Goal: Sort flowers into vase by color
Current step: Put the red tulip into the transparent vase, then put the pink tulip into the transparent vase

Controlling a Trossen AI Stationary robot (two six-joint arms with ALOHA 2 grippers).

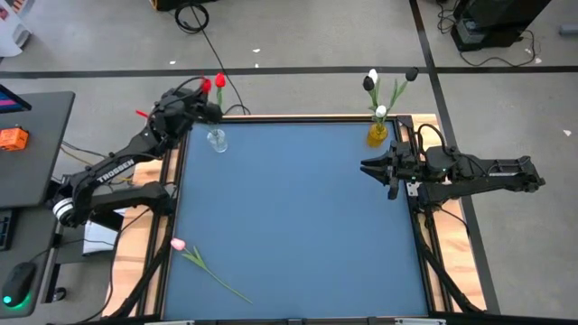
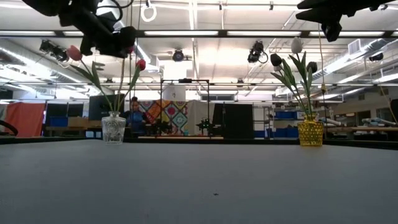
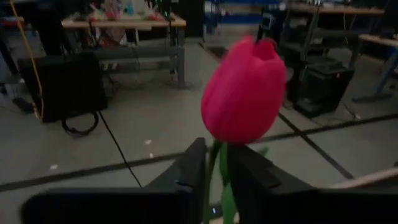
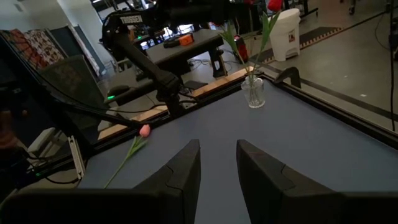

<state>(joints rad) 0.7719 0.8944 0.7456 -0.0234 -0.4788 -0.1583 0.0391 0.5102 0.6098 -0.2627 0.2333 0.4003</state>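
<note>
My left gripper hovers over the clear glass vase at the table's far left and is opening around a red tulip. In the low view the clear vase holds a pink tulip and a red one by their stems. The yellow vase at the far right holds white and black tulips. One pink tulip lies flat near the table's near left corner. My right gripper is open, in the air near the yellow vase, holding nothing. My left gripper has the red tulip's green stem between its two parting fingers, just below the head. The head stands clear beyond the fingertips. The fingers lie across the stem. The gripper hides the stem's lower part, so I cannot tell where it ends.
The blue table top lies bare between the two vases and the lying pink tulip. A wooden frame borders it. A desk with a keyboard and mouse stands off the left side. Cables lie on the floor beyond the far edge.
</note>
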